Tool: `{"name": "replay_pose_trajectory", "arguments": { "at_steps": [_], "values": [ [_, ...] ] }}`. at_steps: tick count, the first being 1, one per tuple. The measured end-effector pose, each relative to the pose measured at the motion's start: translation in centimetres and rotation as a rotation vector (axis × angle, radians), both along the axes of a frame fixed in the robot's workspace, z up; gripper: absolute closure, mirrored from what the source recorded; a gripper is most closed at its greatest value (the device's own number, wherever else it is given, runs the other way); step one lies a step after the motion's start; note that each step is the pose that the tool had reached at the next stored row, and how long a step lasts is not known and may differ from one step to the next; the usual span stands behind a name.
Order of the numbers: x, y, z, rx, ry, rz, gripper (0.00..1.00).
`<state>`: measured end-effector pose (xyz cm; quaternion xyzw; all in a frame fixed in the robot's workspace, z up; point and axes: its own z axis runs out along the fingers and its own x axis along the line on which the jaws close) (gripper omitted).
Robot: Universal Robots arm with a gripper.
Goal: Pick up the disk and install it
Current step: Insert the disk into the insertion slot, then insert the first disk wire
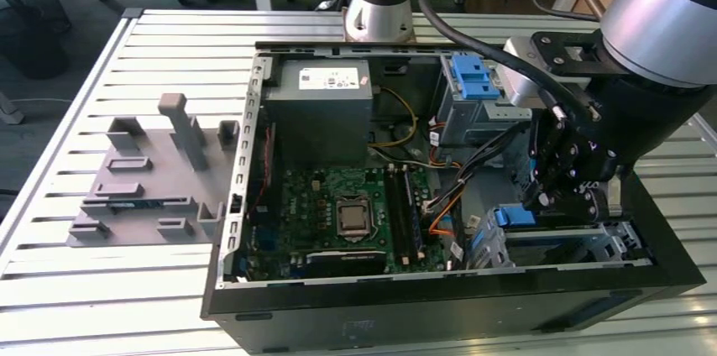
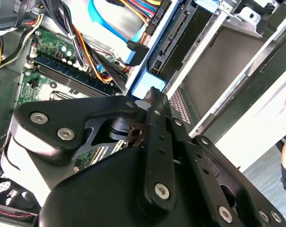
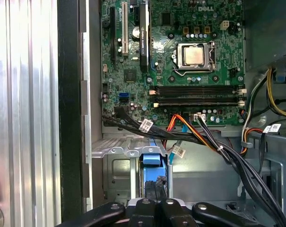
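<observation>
The disk (image 1: 515, 217) stands on edge in the metal drive cage (image 1: 583, 243) at the near corner of the open computer case, on the exterior view's right. Its blue bracket (image 3: 151, 161) shows at the cage mouth, and in the second wrist view the same blue bracket (image 2: 144, 87) sits at a fingertip. My black gripper (image 1: 549, 205) reaches down into that cage. In the first wrist view my gripper (image 3: 156, 201) has its fingers shut just above the disk. Most of the drive's body is hidden by the cage and my fingers.
Bundled black, orange and blue cables (image 3: 200, 135) cross right beside the cage. The green motherboard (image 1: 336, 205) and grey power supply (image 1: 325, 100) fill the rest of the case. A blue latch (image 1: 471, 79) tops the upper bay. A grey fixture (image 1: 151, 180) lies on the slatted table.
</observation>
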<state>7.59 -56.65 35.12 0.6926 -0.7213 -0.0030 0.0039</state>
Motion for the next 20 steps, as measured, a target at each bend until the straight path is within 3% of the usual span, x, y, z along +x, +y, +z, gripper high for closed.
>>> {"name": "replay_pose_trajectory", "arguments": {
  "at_steps": [20],
  "values": [
    [0.14,0.0,-0.23,0.0002,0.0,0.0,0.89]
  ]
}}
